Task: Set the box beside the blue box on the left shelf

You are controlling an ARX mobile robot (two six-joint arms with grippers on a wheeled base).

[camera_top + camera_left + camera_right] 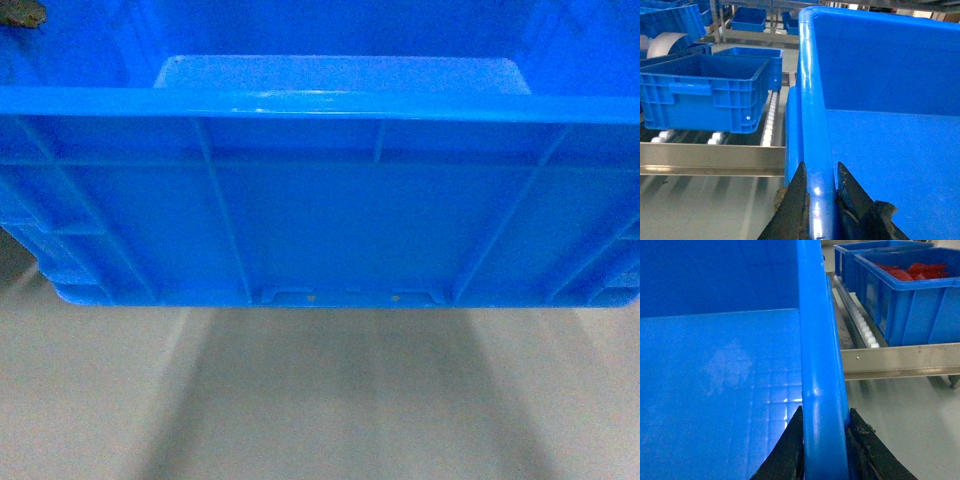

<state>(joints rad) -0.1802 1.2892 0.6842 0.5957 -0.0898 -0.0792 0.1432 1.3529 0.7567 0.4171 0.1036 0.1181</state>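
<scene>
Both tools, left tool (pixel 821 187) and right tool (pixel 824 432), clamp the box (pixel 330 230) rim, carried aloft; the left shelf (pixel 715 157) beside the blue box (pixel 705 92) awaits.

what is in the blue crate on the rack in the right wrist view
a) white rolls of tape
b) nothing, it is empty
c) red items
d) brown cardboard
c: in the right wrist view the blue crate sitting on the roller rack holds a heap of red items, visible above its rim; what exactly they are is too blurred to tell.
</scene>
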